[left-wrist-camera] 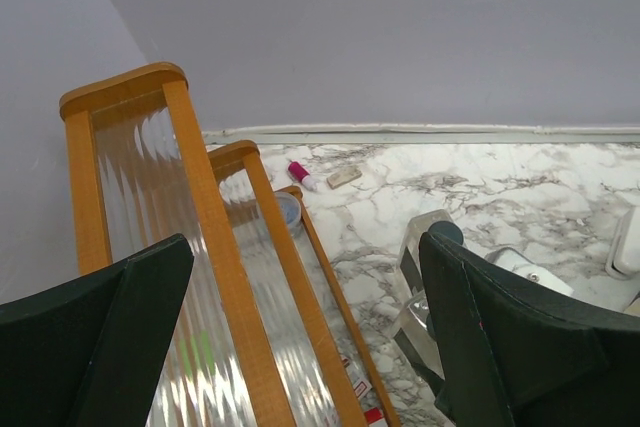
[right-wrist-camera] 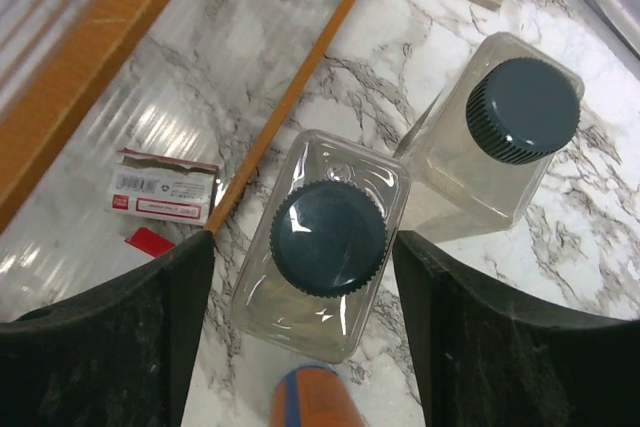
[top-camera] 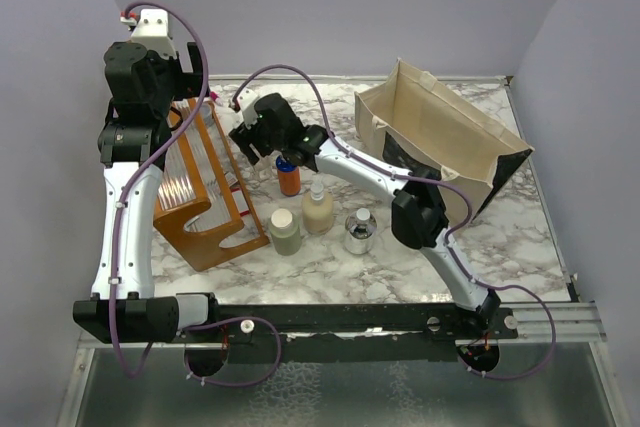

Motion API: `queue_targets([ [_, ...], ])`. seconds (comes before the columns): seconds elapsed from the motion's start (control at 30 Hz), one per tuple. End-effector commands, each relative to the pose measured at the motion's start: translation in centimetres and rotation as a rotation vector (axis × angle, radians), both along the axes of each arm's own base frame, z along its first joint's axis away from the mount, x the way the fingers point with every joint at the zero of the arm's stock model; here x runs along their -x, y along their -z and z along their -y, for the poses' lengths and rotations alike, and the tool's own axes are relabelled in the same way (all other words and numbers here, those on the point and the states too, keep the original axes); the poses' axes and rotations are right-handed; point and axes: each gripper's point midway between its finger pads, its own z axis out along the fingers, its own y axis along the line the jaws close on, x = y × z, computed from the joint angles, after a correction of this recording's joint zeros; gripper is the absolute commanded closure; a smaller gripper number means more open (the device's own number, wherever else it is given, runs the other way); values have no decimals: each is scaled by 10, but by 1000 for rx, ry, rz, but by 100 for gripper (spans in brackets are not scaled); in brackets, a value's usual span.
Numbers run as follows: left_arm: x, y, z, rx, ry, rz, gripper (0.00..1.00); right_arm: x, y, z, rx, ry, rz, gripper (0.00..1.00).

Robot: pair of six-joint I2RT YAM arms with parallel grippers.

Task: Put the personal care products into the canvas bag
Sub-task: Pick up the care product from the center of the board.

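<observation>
An orange wooden rack point(top-camera: 200, 232) with ribbed clear panels stands on the left of the marble tabletop point(top-camera: 520, 237). A small red-and-white packet point(right-wrist-camera: 160, 197) lies flat beside its base rail. Near the far edge, a little pink tube point(left-wrist-camera: 300, 175) lies just beside a pale block point(left-wrist-camera: 343, 177).

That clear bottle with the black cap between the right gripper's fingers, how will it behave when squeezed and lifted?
The clear bottle looks like thin glossy plastic, so it may flex and slip in the right gripper. Its squarish flat sides probably stop rolling. Standing close to its twin bottle, it might knock that if pushed.
</observation>
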Motion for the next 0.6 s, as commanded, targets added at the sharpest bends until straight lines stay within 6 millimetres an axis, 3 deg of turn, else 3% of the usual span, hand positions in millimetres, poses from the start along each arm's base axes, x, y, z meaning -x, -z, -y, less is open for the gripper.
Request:
queue_targets([
  [0.0, 8, -21, 2, -7, 23, 52, 1, -5, 2, -8, -7, 20, 26, 32],
  [0.17, 9, -20, 2, -10, 24, 45, 1, -10, 13, -11, 5, 26, 28, 36],
  [0.57, 9, -14, 3, -15, 30, 26, 1, -16, 19, -12, 21, 33, 41, 43],
])
